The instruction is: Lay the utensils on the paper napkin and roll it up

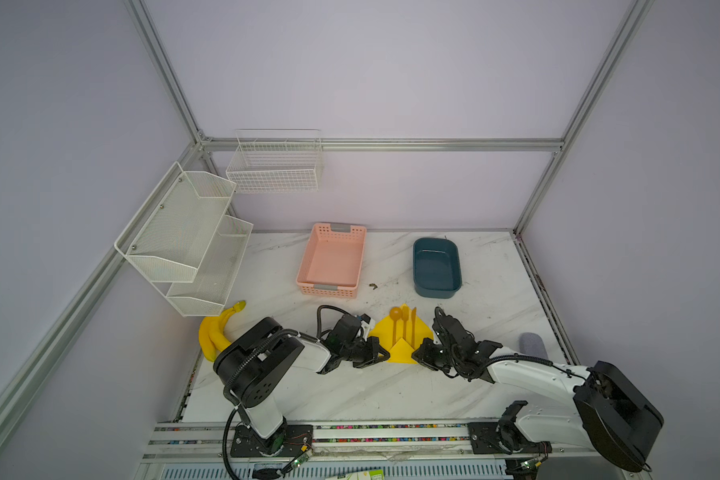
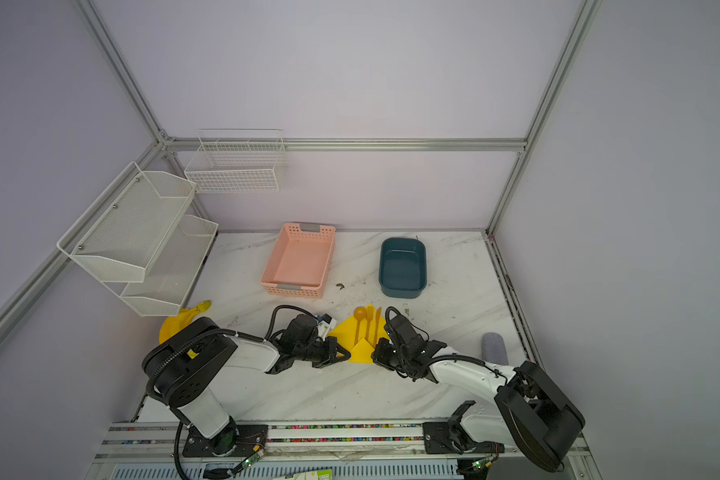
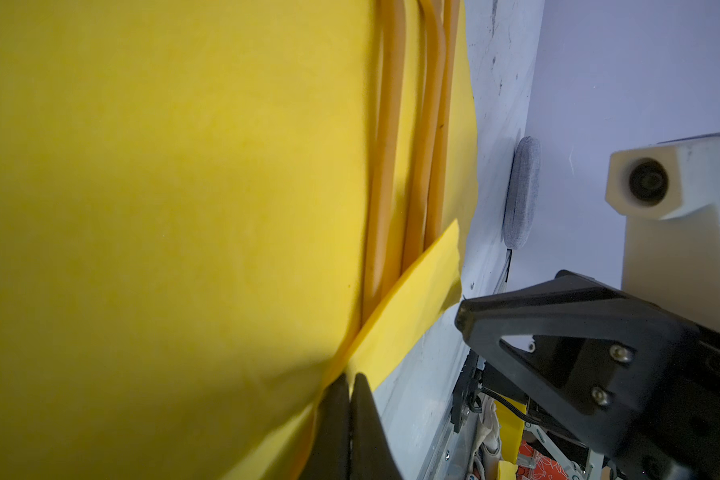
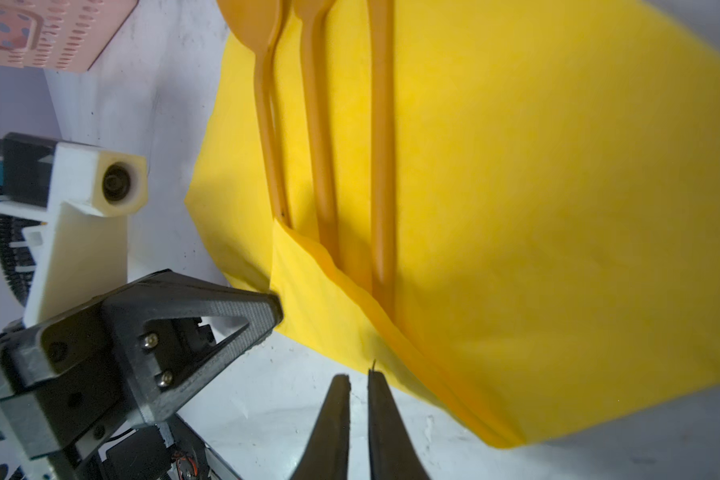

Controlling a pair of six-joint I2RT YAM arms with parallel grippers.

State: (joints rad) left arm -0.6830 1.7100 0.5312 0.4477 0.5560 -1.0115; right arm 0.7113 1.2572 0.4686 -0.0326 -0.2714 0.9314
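Left gripper (image 3: 350, 380) pinched shut on paper napkin (image 3: 163, 208) fold, likely pinning flap over handles of utensils (image 4: 321, 145); right gripper (image 4: 357, 377) beside napkin edge, jaws narrow, empty.

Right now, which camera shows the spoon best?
Both top views: the spoon shows its full round bowl and handle, though small. The right wrist view shows it big but crops the bowl. The left wrist view shows only handles; I cannot tell which is the spoon's.

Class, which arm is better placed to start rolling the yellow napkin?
Left, probably: the left gripper is shut on the yellow paper napkin at its fold; the right gripper, jaws slightly parted, holds nothing.
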